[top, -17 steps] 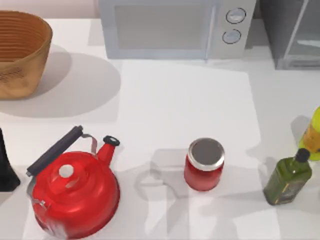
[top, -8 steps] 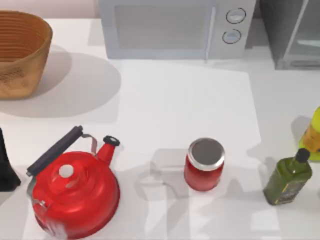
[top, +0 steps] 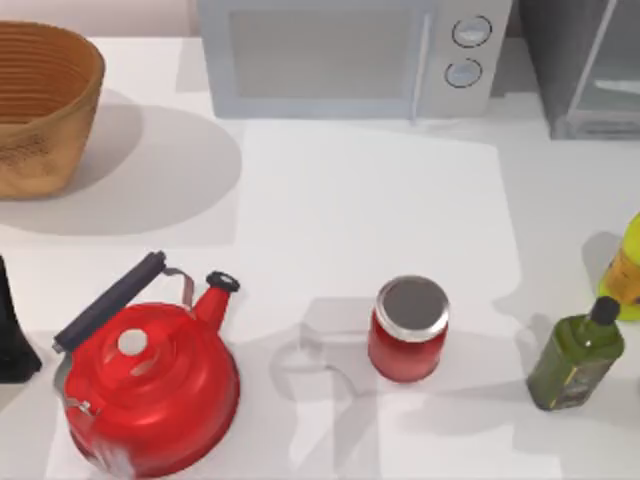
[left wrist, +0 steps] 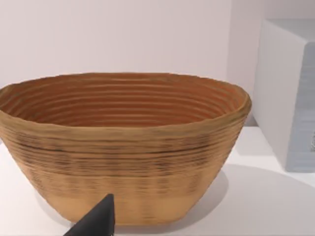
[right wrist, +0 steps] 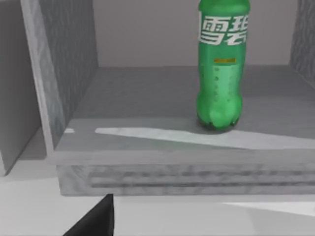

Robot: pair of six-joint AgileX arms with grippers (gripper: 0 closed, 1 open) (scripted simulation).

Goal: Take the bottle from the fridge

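Observation:
The bright green bottle [right wrist: 221, 73] stands upright on the floor of the fridge [right wrist: 142, 93], with its cap cut off by the edge of the right wrist view. The fridge's front is open, and its grey side wall [right wrist: 69, 59] shows beside the bottle. My right gripper [right wrist: 96, 221] sits in front of the fridge's lower lip, facing in and apart from the bottle. In the top view the fridge [top: 565, 50] stands at the back right corner. My left arm [top: 10, 335] is parked at the table's left edge.
A light-grey microwave [top: 340, 55] stands at the back middle and a wicker basket [top: 40, 110] at the back left. A red kettle [top: 150, 380], a red jar [top: 408, 330], an olive bottle [top: 575, 355] and a yellow bottle [top: 628, 270] stand along the front.
The faint shadows on the table around the red jar have shifted slightly. No object on the table has moved.

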